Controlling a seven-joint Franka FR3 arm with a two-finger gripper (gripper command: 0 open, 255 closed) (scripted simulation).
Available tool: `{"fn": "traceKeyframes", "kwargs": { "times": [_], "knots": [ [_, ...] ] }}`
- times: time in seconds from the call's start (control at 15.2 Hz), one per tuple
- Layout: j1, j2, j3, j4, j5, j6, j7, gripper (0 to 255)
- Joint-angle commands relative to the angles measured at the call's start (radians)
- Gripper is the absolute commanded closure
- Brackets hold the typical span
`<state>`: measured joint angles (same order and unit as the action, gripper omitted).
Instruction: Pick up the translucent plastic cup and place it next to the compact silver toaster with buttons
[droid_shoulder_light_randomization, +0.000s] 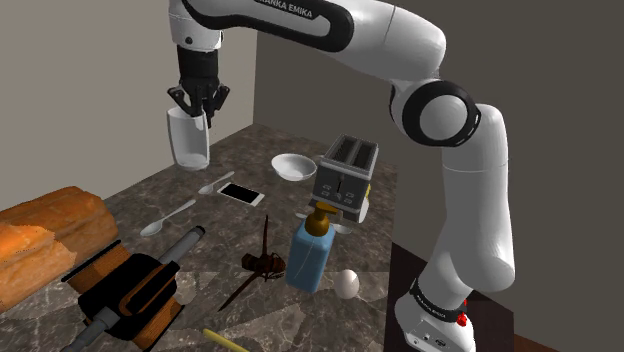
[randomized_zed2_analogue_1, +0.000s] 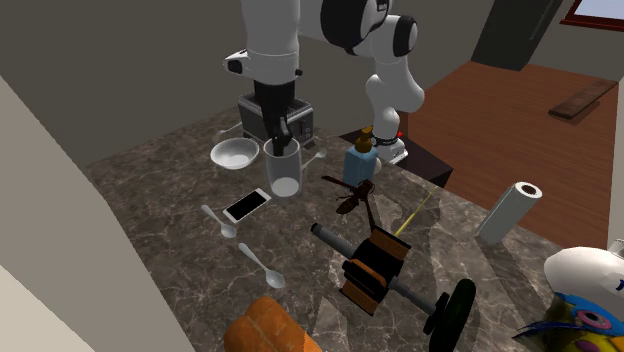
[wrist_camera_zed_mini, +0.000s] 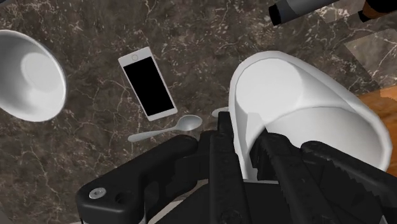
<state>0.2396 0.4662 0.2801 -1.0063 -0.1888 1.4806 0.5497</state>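
Note:
The pale translucent cup (droid_shoulder_light_randomization: 188, 143) hangs upright above the dark marble table (droid_shoulder_light_randomization: 140, 200), near its far corner in the shoulder view. My black gripper (droid_shoulder_light_randomization: 197, 108) is shut on the cup's rim from above, one finger inside the wall and one outside. In the wrist view the gripper (wrist_camera_zed_mini: 245, 149) clasps the cup (wrist_camera_zed_mini: 305, 108) over the tabletop. The silver toaster (droid_shoulder_light_randomization: 347, 170) with two slots stands at the shoulder view's right of the cup, past a white bowl (droid_shoulder_light_randomization: 293, 165). In the second exterior view the cup (randomized_zed2_analogue_1: 284, 172) hangs in front of the toaster (randomized_zed2_analogue_1: 300, 118).
A phone (droid_shoulder_light_randomization: 241, 194) and two spoons (droid_shoulder_light_randomization: 166, 220) lie below and near the cup. A blue soap bottle (droid_shoulder_light_randomization: 312, 250), an egg (droid_shoulder_light_randomization: 346, 283) and a brown twig-like object (droid_shoulder_light_randomization: 262, 262) sit in front of the toaster. Bread (droid_shoulder_light_randomization: 50, 235) and an orange-black dumbbell holder (droid_shoulder_light_randomization: 125, 285) lie nearer the camera.

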Motion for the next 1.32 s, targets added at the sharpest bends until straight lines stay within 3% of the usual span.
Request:
{"fn": "traceKeyframes", "kwargs": {
  "times": [0.0,0.26,0.4,0.46,0.53,0.73,0.92,1.25],
  "knots": [
    [0.013,0.026,-0.001,0.076,-0.007,-0.050,-0.001,255],
    [0.044,0.097,-0.007,0.253,-0.026,-0.154,-0.011,255],
    [0.077,0.174,-0.017,0.419,-0.044,-0.241,-0.022,255],
    [0.079,0.180,-0.018,0.431,-0.045,-0.247,-0.023,255],
    [0.018,0.051,0.002,0.206,-0.019,-0.154,-0.020,255],
    [-0.080,-0.144,0.013,-0.097,0.034,-0.040,-0.055,255],
    [-0.142,-0.284,-0.002,-0.292,0.079,0.023,-0.109,255],
    [-0.213,-0.472,-0.047,-0.527,0.134,0.084,-0.212,255]
  ]
}}
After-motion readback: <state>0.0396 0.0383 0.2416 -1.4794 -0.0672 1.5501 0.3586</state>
